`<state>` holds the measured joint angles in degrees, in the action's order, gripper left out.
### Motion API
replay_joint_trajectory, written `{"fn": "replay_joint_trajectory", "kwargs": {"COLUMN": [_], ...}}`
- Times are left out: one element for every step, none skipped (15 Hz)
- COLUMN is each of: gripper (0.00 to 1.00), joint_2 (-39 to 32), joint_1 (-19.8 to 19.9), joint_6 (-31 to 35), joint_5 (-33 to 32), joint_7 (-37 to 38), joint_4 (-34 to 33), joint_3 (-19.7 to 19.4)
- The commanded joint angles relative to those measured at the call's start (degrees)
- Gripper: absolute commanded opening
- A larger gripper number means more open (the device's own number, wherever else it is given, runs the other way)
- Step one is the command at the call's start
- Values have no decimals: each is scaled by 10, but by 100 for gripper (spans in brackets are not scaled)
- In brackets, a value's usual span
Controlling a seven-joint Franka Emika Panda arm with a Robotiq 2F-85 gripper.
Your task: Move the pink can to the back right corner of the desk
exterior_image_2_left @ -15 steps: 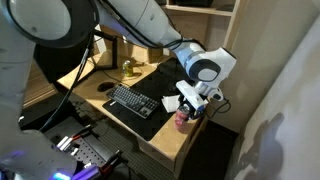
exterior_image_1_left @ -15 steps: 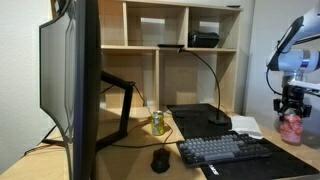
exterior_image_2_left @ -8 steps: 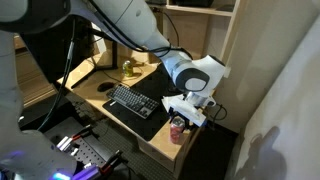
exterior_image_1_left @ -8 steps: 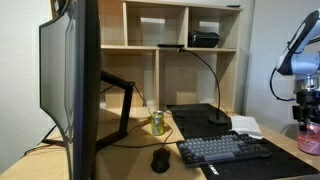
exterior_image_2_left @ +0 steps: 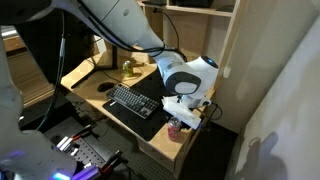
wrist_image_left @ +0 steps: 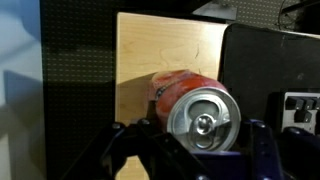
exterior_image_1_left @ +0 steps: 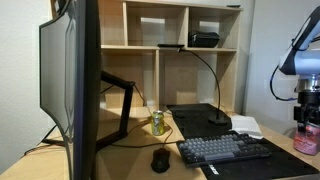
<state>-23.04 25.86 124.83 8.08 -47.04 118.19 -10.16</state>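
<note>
The pink can (wrist_image_left: 181, 88), pink-red with a silvery top, stands between my gripper's (wrist_image_left: 197, 138) two dark fingers, which close against its sides. In both exterior views the can (exterior_image_1_left: 304, 141) (exterior_image_2_left: 176, 130) hangs just under the gripper (exterior_image_1_left: 305, 112) (exterior_image_2_left: 182, 112), at or just above a corner of the light-wood desk (exterior_image_2_left: 157, 139), beside the black mat. I cannot tell whether the can's base touches the wood. The desk (wrist_image_left: 140, 60) shows under the can in the wrist view.
A dark keyboard (exterior_image_1_left: 224, 150) lies on the black mat (wrist_image_left: 270, 55). A yellow-green can (exterior_image_1_left: 157, 122), a mouse (exterior_image_1_left: 160, 159) and a large monitor (exterior_image_1_left: 70, 80) stand on the desk. A light-wood cubby shelf (exterior_image_1_left: 180, 50) and a desk lamp (exterior_image_1_left: 218, 122) are behind.
My gripper has carried the pink can sideways and lower, out to the desk corner beside the mat. It has hardly moved over the last half second.
</note>
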Motion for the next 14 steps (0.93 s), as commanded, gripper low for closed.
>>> {"fn": "replay_joint_trajectory", "kwargs": {"gripper": [42, 42, 42, 42, 42, 42, 42, 42, 42, 42, 42, 42, 42, 42], "joint_2": [-5, -2, 1, 1, -1, -1, 0, 1, 1, 0, 0, 0, 0, 0], "joint_1": [0, 2, 3, 3, 2, 0, 0, -1, -2, -1, -1, -1, -1, -3], "joint_6": [17, 25, 42, 55, 63, 68, 73, 76, 76, 66, 61, 62, 54, 60], "joint_5": [14, 18, 22, 24, 24, 19, 18, 16, 13, 9, 7, 6, 3, 0], "joint_7": [4, -2, -7, -7, -5, 0, 1, 0, -3, -10, -19, -27, -37, -38], "joint_4": [1, 5, 10, 7, 3, 3, 5, 6, 6, 4, 3, 3, 2, 3], "joint_3": [1, 4, 4, 4, 4, 2, 3, 3, 4, 5, 7, 8, 9, 8]}}
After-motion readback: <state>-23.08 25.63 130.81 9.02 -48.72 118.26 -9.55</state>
